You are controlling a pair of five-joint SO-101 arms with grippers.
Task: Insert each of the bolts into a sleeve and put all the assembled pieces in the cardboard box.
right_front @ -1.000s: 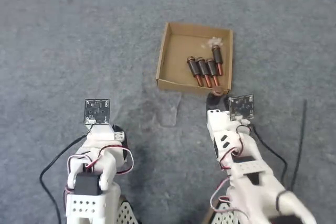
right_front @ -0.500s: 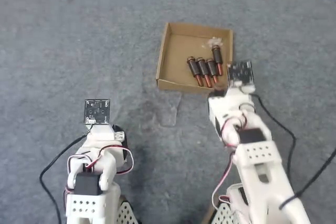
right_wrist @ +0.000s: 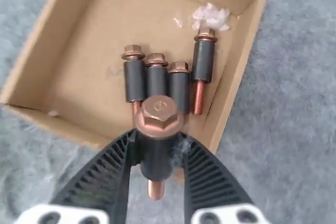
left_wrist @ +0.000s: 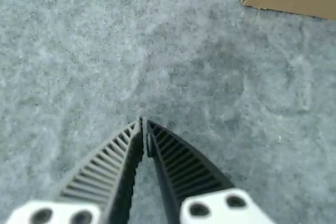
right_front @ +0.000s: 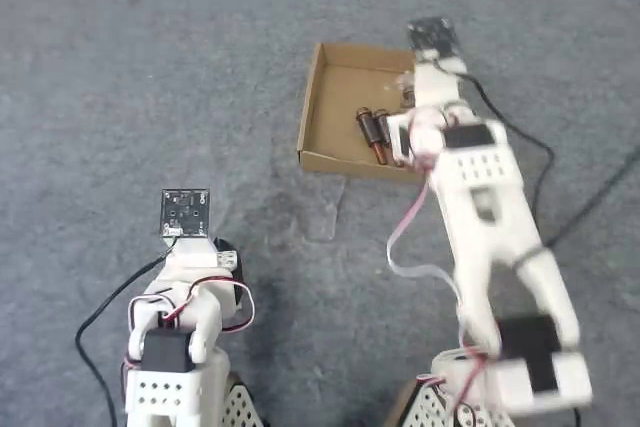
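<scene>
Right hand (right_wrist: 157, 139): clamped on a dark sleeve (right_wrist: 156, 162) with a copper bolt (right_wrist: 158, 113) through it. The hex head sits at one end of the sleeve and the threaded tip pokes out the other. Left hand (left_wrist: 143, 124): fingers pressed together with nothing between them, over bare grey bench (right_front: 150, 77), well apart from the box (right_front: 345, 160). In the high view the right arm stretches out over the box's right side, and the held piece hangs above the box. Four assembled pieces (right_wrist: 157, 80) lie on the box floor. Three are side by side and touching; the fourth lies just beside them, set farther back along the right wall. A small white scrap (right_wrist: 210, 14) lies by the fourth piece's head, near the far corner.
</scene>
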